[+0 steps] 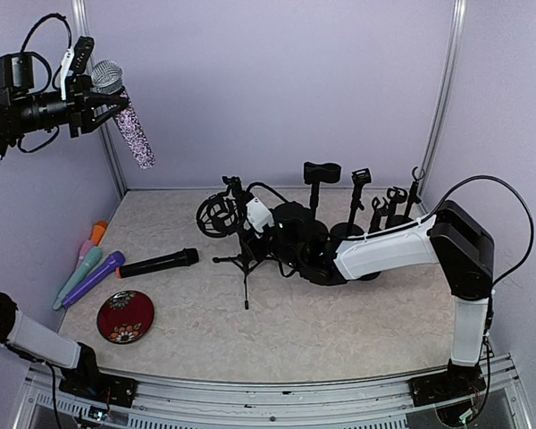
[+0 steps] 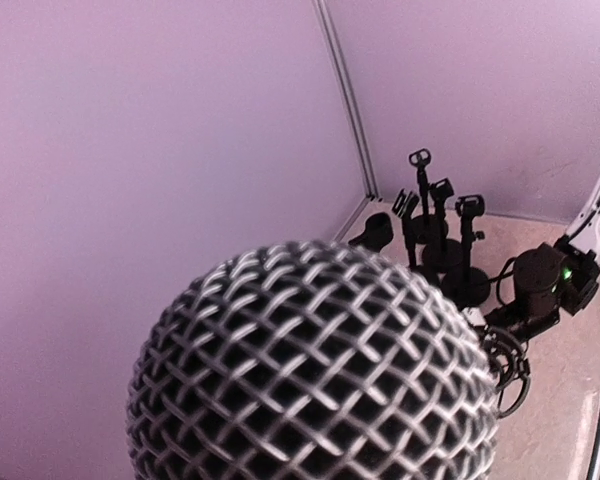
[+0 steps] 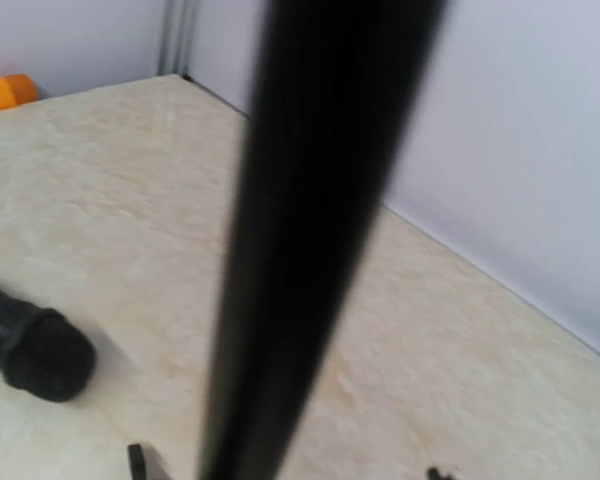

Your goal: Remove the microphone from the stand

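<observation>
Silver-mesh, glitter-handled microphone fills the left wrist view, clenched by the left gripper at ten o'clock, clear of the black tripod stand. The right gripper probably steadies its pole, though I cannot tell its grip.

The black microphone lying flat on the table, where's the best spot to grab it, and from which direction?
Probably best to take the black microphone at mid-handle, coming straight down from above with the jaws across its width. It lies flat on the table, the handle is straight and slim, and bare table shows on both sides there.
</observation>
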You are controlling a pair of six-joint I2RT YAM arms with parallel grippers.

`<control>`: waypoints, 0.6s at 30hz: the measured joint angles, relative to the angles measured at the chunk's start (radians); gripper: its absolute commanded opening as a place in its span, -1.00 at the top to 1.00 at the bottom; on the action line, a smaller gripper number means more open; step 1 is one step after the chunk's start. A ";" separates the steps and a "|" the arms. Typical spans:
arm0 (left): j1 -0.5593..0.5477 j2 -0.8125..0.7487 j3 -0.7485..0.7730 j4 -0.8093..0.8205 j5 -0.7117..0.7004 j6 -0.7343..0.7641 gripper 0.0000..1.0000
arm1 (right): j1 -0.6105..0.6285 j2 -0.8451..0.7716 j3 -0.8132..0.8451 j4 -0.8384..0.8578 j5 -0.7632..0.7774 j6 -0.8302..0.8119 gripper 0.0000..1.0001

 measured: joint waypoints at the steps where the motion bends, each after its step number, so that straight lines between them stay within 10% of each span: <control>1: 0.015 -0.001 -0.001 -0.029 -0.024 0.033 0.41 | 0.000 -0.002 -0.002 0.000 0.013 -0.003 -0.05; 18: 0.014 -0.006 -0.683 -0.159 -0.736 0.473 0.65 | -0.001 -0.070 -0.086 -0.011 0.110 0.060 0.00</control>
